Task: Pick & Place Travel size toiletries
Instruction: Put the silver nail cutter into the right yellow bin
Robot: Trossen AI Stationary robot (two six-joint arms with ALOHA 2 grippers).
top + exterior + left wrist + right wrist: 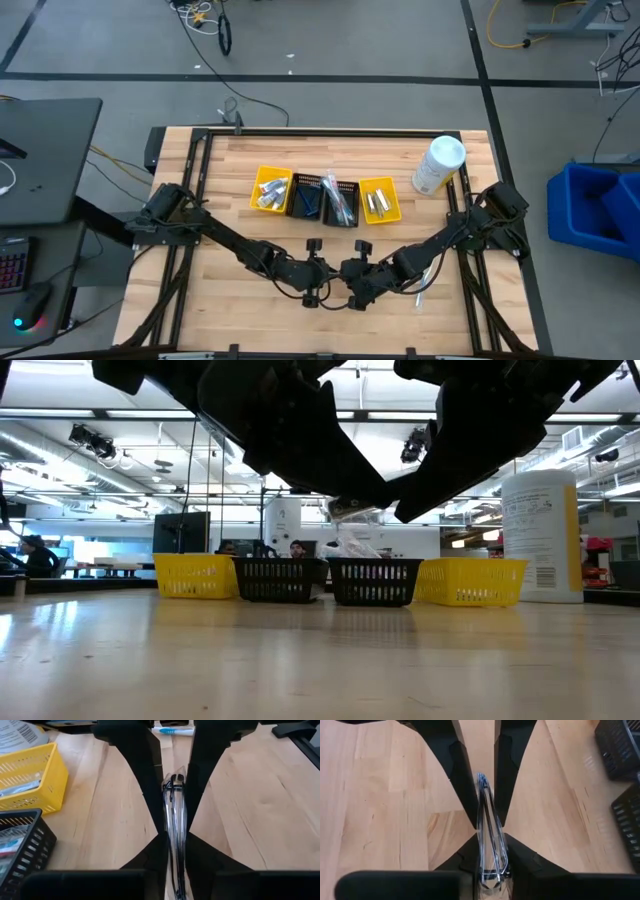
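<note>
Both grippers meet above the table's near middle, each shut on one slim toiletry in a clear wrapper (175, 815) (487, 825), dark and bluish inside. My left gripper (322, 272) (175, 827) comes from the left and my right gripper (352, 274) (487, 820) from the right. In the low view the wrapped toiletry (352, 510) shows pale between the two dark grippers, well above the tabletop. Other toiletries lie in four baskets at the table's middle. My left gripper pinches the clear-wrapped toiletry between its two fingers (150, 800), which lie along its length; the wrapper's edge (176, 780) stands out beyond them. It is lifted clear of the table. My right gripper pinches the same wrapped toiletry between its fingers (462, 780) from the opposite side, also along its length, with the wrapper's end (481, 777) showing between them. It hangs clear above the wood.
A row of baskets stands beyond the grippers: yellow (272, 190), black (307, 198), black (341, 201), yellow (379, 200). A large white bottle (438, 165) stands at the far right. A blue-and-white toothbrush (172, 730) lies on the wood near the right arm.
</note>
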